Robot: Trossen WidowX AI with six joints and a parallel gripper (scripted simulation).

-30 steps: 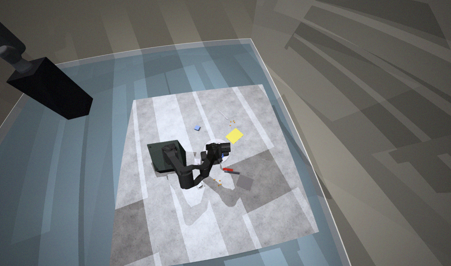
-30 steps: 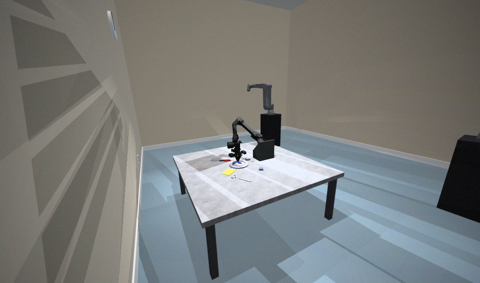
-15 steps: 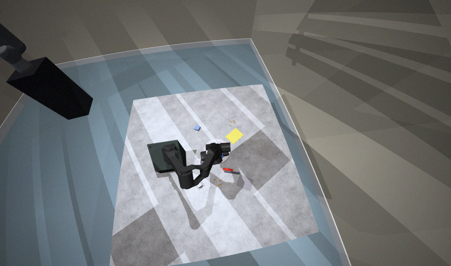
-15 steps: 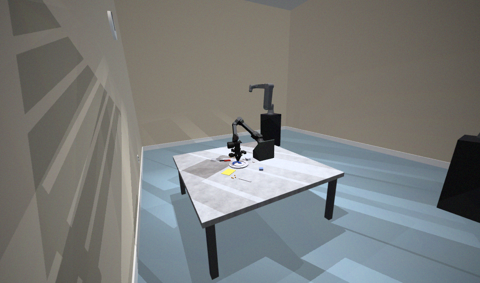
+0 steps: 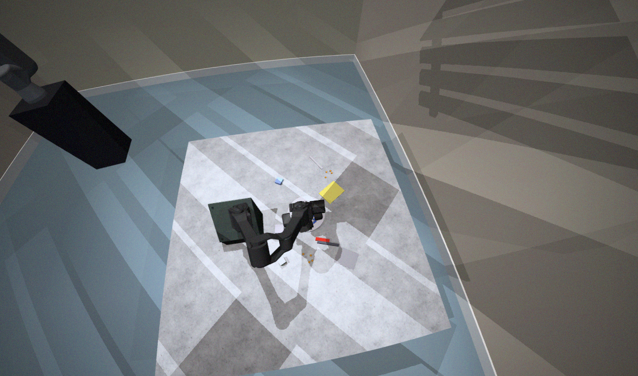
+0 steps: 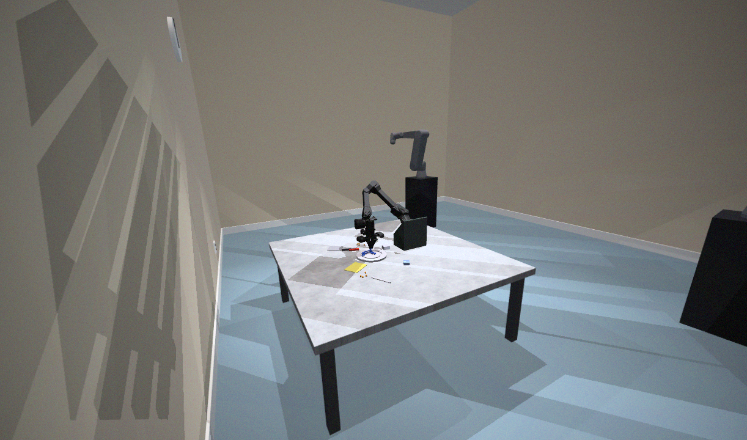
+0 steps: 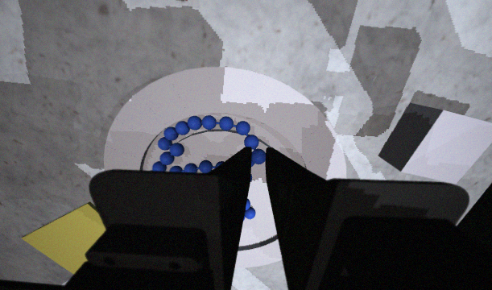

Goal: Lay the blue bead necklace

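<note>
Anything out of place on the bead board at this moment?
Yes. The blue necklace follows the groove of the round board only along its far arc; the rest doubles back inside the ring, and the gripper is shut on a section of it.

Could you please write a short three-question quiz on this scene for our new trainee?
1. True or false: the pincer is shut on the blue necklace.
2. Where do the beads lie? A) on the yellow sheet B) on the round board C) on the floor
3. Fill in: in the wrist view, the beads curve along the board's dark ____.

Key
1. True: the narrow fingers pinch the strand.
2. B: the visible beads sit on the board, part of them along its ring.
3. Groove.
</note>
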